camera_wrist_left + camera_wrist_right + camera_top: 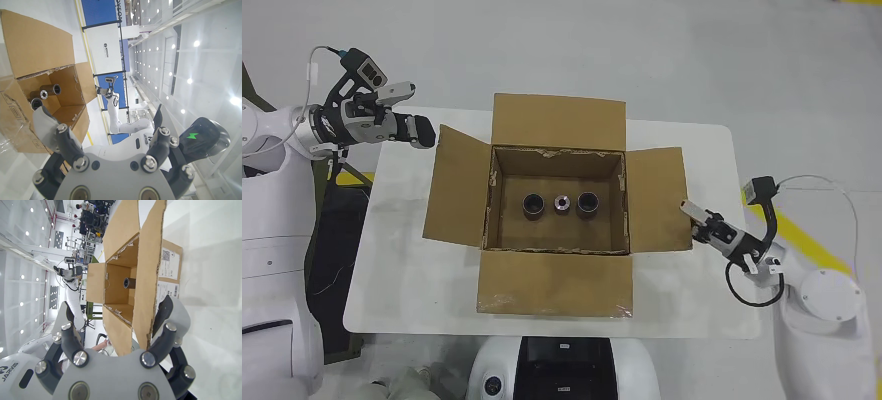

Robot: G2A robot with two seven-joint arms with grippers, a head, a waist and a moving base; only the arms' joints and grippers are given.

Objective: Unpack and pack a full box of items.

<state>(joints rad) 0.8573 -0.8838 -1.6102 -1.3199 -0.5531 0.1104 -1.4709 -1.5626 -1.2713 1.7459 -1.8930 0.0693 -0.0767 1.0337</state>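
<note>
three cylinders (561, 204) stand upright in the box (557, 285); left claw (425, 131) and right claw (687, 208) gape empty.

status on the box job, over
Left gripper open, empty, off the box. Right gripper open at edge of right flap. Three cylinders in the box, all flaps open.

Glossy white shells on the left arm (267, 128) and right arm (827, 295), with a thin black cable (739, 291) looping off one wrist. The left gripper (100, 108) and right gripper (116, 300) match: pale grey plate (117, 181), black bars (66, 144), shiny screws (81, 356), grey fingers (45, 123) with black pads (162, 313). And the head (208, 144) is a black dome with a green lightning bolt (192, 136).
</note>
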